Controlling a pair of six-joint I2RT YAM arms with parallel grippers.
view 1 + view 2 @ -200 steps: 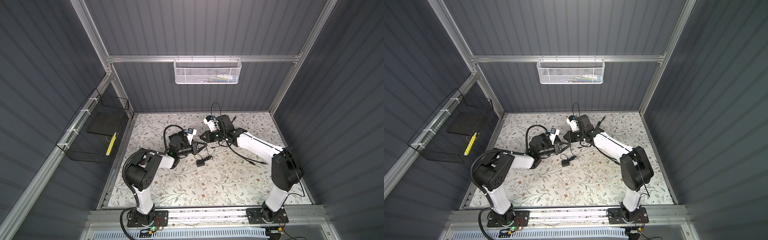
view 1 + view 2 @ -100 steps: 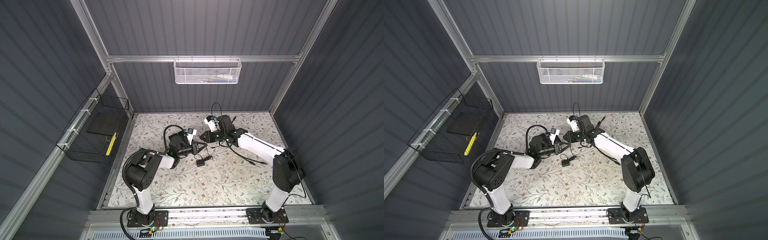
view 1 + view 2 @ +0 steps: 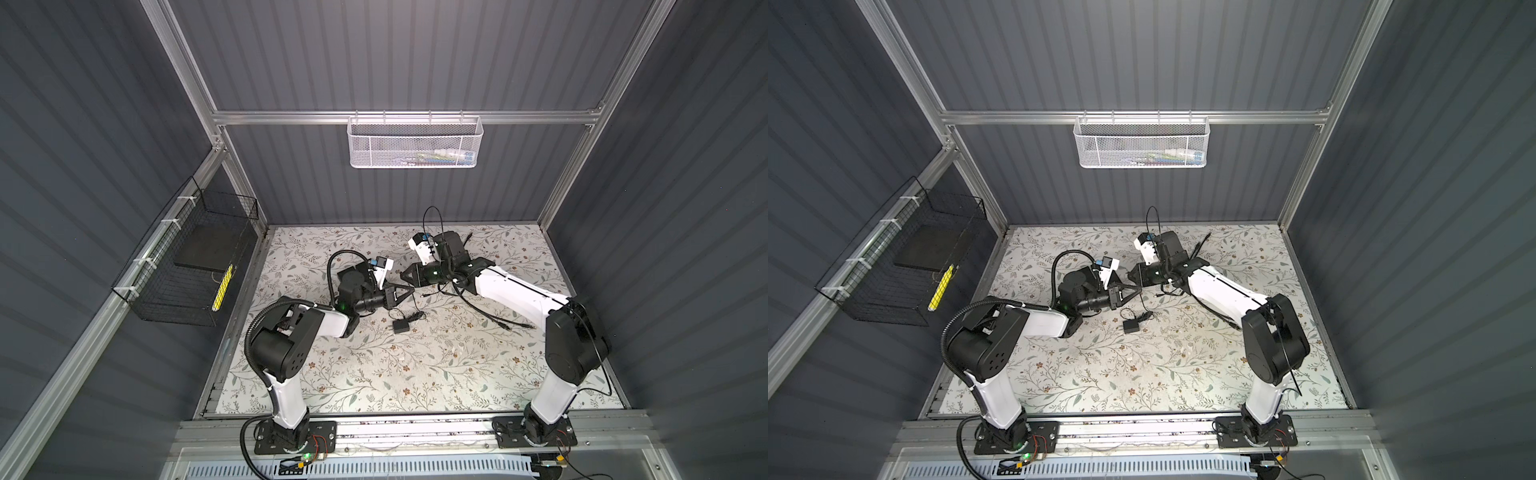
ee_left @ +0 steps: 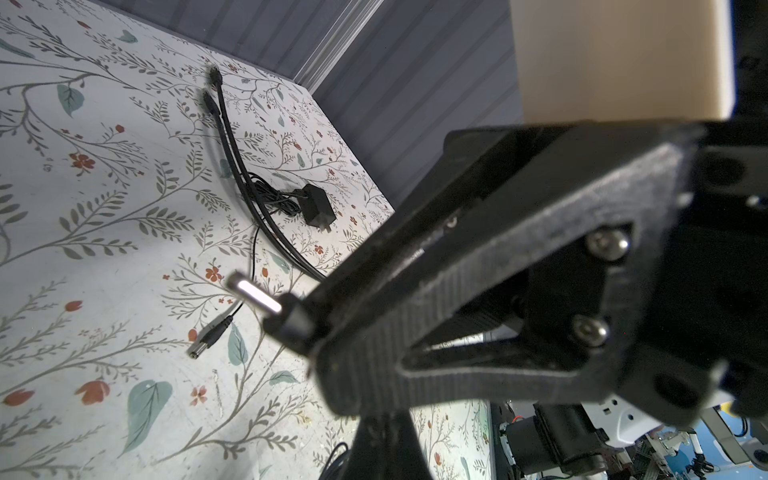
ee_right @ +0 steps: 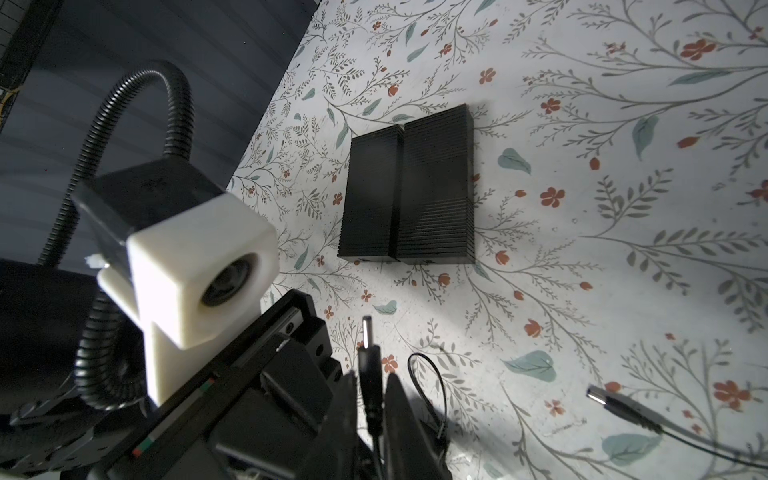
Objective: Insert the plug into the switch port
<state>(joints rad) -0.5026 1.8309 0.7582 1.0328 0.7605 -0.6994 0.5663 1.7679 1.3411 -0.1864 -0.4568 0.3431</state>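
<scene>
Mesh basket (image 3: 374,145): small items (image 3: 446,157). Wire basket (image 3: 178,309): slab (image 3: 205,249), yellow strip (image 3: 221,289). Right tool (image 5: 371,386): plug (image 5: 370,357).

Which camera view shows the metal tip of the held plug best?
The left wrist view: the plug is close, bright and side-on. The right wrist view shows the plug dimmer, pointing away. In both top views it is too small to make out.

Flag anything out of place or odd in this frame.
Nothing broken or spilled. A second, loose plug lies on the mat while the right end effector grips the plug, and the cord beside the adapter is bunched in a tangle.
</scene>
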